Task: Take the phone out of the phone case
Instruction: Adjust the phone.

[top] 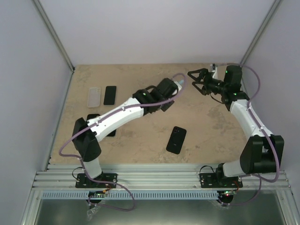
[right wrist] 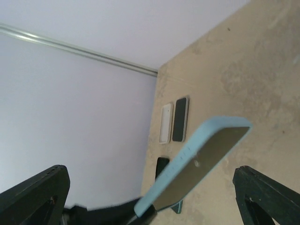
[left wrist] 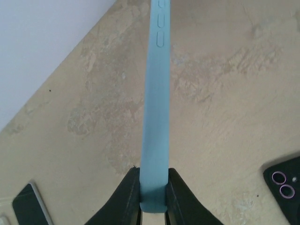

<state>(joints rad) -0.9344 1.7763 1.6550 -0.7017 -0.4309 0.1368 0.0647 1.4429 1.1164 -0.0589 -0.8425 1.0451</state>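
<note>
The light-blue soft phone case [left wrist: 154,117] is held above the beige mottled desk [top: 206,136], far of centre, with one end pinched by the left tool [left wrist: 153,187]. The right tool [top: 196,80] hangs just right of it, fingers spread wide and clear of the case. A black phone [top: 176,139] lies nearer on the desk.

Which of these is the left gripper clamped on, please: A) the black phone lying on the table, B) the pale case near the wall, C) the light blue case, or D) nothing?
C: in the left wrist view the left gripper pinches the end of the light blue case, held above the table.
</note>
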